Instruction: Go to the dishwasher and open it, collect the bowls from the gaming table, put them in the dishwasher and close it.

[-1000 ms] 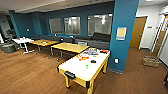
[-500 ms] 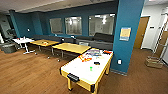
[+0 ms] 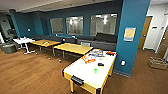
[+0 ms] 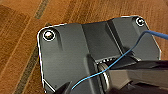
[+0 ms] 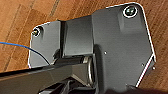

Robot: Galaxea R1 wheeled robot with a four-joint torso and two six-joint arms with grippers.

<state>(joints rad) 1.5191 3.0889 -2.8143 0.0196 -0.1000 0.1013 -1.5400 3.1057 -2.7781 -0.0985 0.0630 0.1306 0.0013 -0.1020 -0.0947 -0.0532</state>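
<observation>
I cannot tell if the robot's two grippers are open or closed, or if they hold anything. Both wrist views look down past the robot's own dark plate at the wood floor (image 4: 20, 37), which has light and dark brown planks. A thin blue wire (image 4: 117, 60) runs across the plate in the left wrist view, and a blue wire (image 5: 22, 47) shows in the right wrist view too.

In the head view the gaming table (image 3: 82, 68) stands close in front, a bit to the right of the middle. It has a smooth white top, light wood sides and a black slot (image 3: 77, 80) at its near end. The table sits just beside a big blue pillar (image 3: 130, 15). On the white top lie some colorful things (image 3: 92, 56) near the far end, too blurry to name. A small green thing (image 3: 95, 71) and a small dark thing (image 3: 100, 64) sit nearer the middle, and a red thing (image 3: 110, 53) lies by the far corner.

Behind the gaming table are two yellow wood tables (image 3: 72, 48), side by side. A long dark couch (image 3: 100, 41) runs along the blue wall under the windows (image 3: 75, 25). A small white table (image 3: 23, 40) stands far off to the left. A wooden door (image 3: 145, 32) is on the right, and a cardboard box (image 3: 157, 62) sits on the floor near it
</observation>
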